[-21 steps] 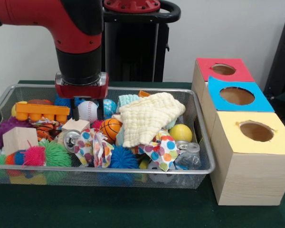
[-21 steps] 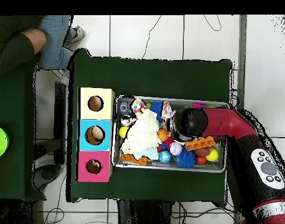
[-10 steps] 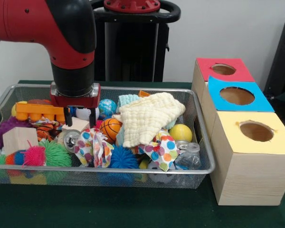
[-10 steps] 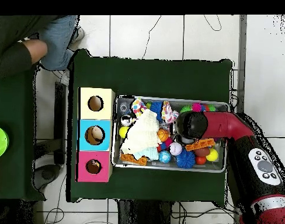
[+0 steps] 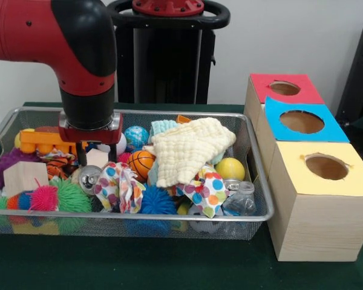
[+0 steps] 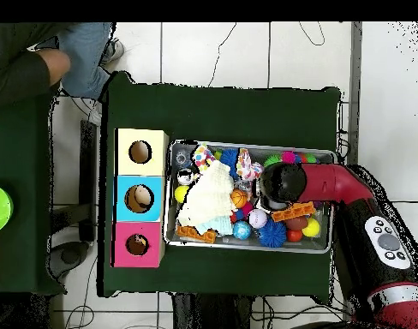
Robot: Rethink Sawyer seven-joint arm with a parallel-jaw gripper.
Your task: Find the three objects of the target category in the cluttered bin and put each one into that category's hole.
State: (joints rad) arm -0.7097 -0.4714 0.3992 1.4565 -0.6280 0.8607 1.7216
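Note:
My gripper (image 5: pixel 97 161) is down inside the wire bin (image 5: pixel 169 216) at its left half, open. Its two fingers (image 5: pixel 81 154) stand on either side of a small wooden block (image 5: pixel 98 156). A white baseball (image 5: pixel 120 145) peeks out just behind the right finger. Close by lie a blue patterned ball (image 5: pixel 136 136), a small basketball (image 5: pixel 141 163) and a yellow ball (image 5: pixel 230 169). In the overhead view the arm's wrist (image 6: pixel 283 182) covers the gripper and the block.
A cream cloth (image 5: pixel 187 148) covers the bin's middle; polka-dot cloths (image 5: pixel 118 184), a can (image 5: pixel 91 177), an orange toy (image 5: pixel 39 140), a larger wooden block (image 5: pixel 24 176) and spiky balls (image 5: pixel 69 196) crowd the gripper. Red (image 5: pixel 284 89), blue (image 5: pixel 301 122) and yellow (image 5: pixel 327 168) holed boxes stand right.
The gripper has moved left and down from above the baseball into the clutter, and now straddles the small wooden block. Its fingers stay apart.

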